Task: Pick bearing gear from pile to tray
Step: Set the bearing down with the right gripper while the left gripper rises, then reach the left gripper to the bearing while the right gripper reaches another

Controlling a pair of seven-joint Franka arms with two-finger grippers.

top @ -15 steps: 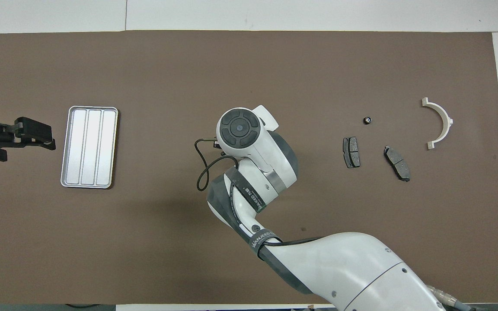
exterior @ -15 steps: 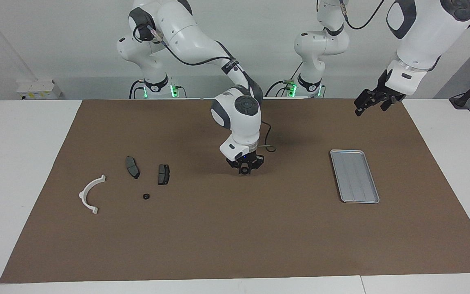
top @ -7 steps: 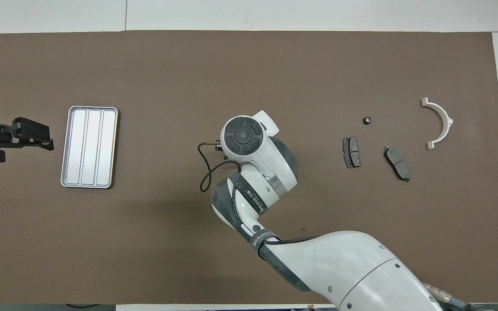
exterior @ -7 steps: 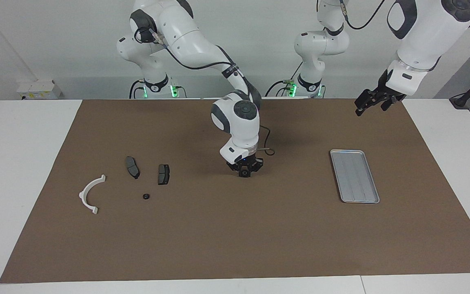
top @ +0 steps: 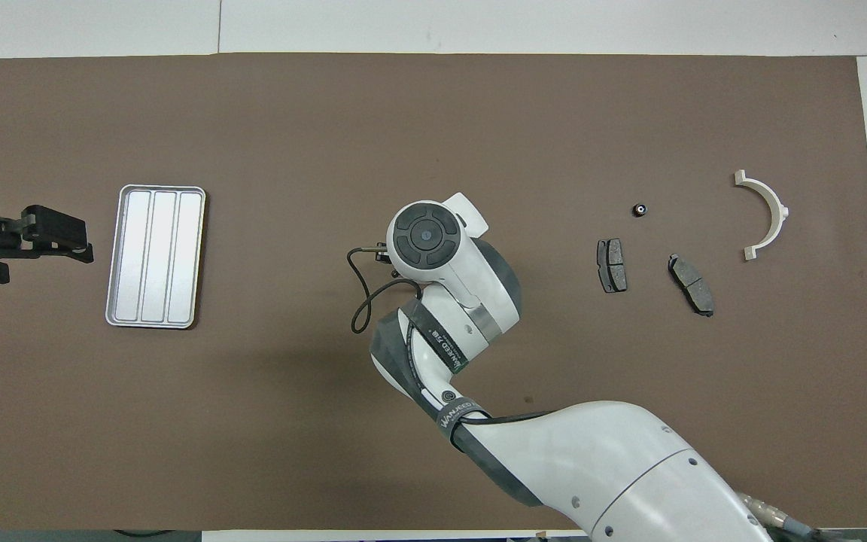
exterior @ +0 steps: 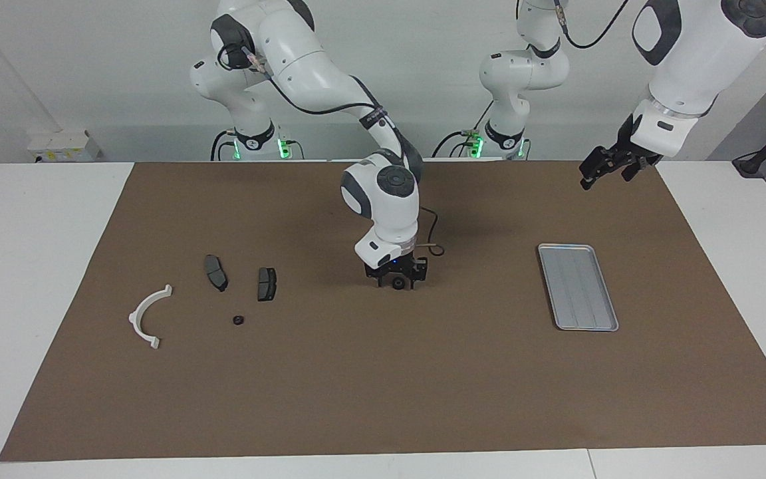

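My right gripper (exterior: 397,283) hangs low over the middle of the brown mat, opening around a small black round bearing gear (exterior: 397,284). In the overhead view its wrist (top: 424,235) hides the fingers. The pile lies toward the right arm's end: a white half-ring bracket (exterior: 149,317), two dark brake pads (exterior: 215,272) (exterior: 266,283) and one tiny black round piece (exterior: 238,320). The silver tray (exterior: 577,286) lies empty toward the left arm's end. My left gripper (exterior: 599,171) waits in the air over the mat's end near that tray.
The brown mat (exterior: 383,392) covers most of the white table. A thin cable (exterior: 433,249) loops off the right wrist. In the overhead view the tray (top: 156,256) lies beside the left gripper (top: 57,237).
My right gripper has come down closer to the mat, opened around the gear and turned slightly. The left arm has barely moved. The pile and tray are unchanged.
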